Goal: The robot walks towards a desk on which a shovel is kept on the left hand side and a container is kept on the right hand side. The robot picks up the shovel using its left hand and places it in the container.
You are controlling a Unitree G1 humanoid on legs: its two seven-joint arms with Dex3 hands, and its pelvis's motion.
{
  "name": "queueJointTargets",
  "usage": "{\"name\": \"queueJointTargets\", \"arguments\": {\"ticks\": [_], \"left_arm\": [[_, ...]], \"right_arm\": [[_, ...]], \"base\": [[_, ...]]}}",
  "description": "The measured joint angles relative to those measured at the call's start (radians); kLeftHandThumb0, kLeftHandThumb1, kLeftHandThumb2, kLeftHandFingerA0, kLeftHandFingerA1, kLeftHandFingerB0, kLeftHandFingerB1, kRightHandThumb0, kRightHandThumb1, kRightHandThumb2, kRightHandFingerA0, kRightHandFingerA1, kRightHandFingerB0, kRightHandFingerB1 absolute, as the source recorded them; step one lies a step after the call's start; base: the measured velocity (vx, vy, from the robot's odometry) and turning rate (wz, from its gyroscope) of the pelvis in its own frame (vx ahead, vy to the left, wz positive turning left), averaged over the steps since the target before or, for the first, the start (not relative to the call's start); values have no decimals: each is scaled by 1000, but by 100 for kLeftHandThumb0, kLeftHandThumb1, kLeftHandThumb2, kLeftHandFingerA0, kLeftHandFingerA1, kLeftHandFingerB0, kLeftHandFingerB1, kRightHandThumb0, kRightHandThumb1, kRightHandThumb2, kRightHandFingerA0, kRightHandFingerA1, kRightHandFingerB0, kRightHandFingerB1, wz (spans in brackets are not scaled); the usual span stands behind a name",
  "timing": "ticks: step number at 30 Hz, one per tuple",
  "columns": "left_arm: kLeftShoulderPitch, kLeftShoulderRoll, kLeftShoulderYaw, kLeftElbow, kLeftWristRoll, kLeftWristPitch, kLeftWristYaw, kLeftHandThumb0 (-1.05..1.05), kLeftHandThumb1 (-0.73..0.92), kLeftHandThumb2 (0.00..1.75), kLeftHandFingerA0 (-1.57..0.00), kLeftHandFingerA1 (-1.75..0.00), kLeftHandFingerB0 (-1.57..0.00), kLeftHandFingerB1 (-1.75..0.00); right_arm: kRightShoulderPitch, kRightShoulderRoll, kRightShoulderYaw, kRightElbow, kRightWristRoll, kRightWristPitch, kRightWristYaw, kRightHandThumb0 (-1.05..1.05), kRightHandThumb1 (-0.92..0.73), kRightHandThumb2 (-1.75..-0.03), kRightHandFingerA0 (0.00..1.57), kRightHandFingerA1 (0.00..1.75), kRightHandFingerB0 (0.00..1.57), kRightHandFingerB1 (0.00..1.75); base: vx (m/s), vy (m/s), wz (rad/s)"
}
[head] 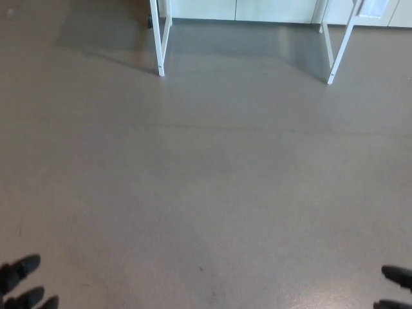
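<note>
Floor (206, 193): bare ahead of you | desk legs (161, 45) at top edge; shovel, container out of frame | left hand (22, 286) fingers spread, empty | right hand (396, 290): grip unclear

No readable text, labels, brands, numbers or signs from where I sit. I checked the grey floor (206, 180), the white desk legs (161, 38) and the pale wall panels (257, 9) behind them: all plain, unmarked surfaces.
</note>
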Motion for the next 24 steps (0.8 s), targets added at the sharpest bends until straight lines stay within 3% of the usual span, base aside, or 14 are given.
{"name": "queueJointTargets", "arguments": {"ticks": [11,24], "left_arm": [[68,-26,65,-127,-137,100,-86,-4,48,92,-22,-54,-20,-51],[94,-24,59,-147,-170,135,-119,-5,46,90,-22,-54,-19,-51]], "right_arm": [[50,20,-64,-98,124,16,95,-20,-49,-59,55,49,43,44],[57,21,-64,-98,167,23,129,-20,-50,-59,54,49,42,44]], "base": [[0,0,0],[0,0,0]]}}
